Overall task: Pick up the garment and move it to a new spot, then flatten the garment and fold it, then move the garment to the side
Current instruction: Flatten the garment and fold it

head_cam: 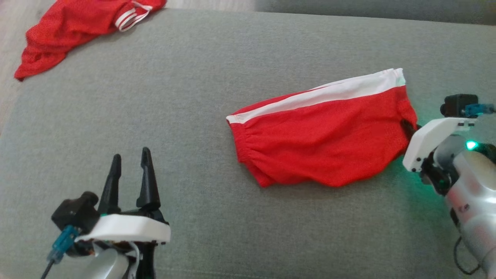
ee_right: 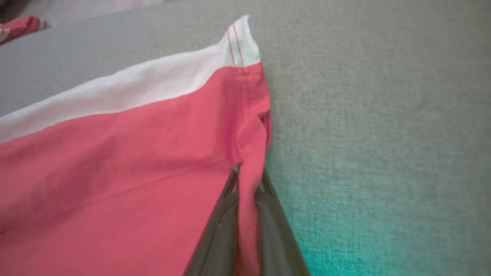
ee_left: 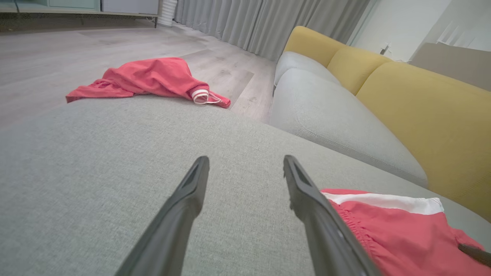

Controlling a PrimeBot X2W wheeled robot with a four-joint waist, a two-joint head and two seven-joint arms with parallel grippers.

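Red shorts with a white side stripe (head_cam: pixel 321 135) lie folded on the grey cushion (head_cam: pixel 186 97), right of centre. My right gripper (ee_right: pixel 249 170) is shut on the shorts' right edge (ee_right: pixel 251 153), with red cloth pinched between its fingers; in the head view that gripper (head_cam: pixel 407 130) meets the cloth at the right end. My left gripper (head_cam: pixel 130 159) stands open at the lower left, apart from the shorts, with nothing between its fingers (ee_left: pixel 191 191). The shorts' (ee_left: pixel 399 226) waistband end lies just right of it.
A second red garment with white trim (head_cam: pixel 73 27) lies crumpled at the cushion's far left corner, also visible in the left wrist view (ee_left: pixel 149 78). A grey and yellow sofa (ee_left: pixel 383 96) stands beyond the cushion. Wooden floor (ee_left: pixel 76 50) lies past the far edge.
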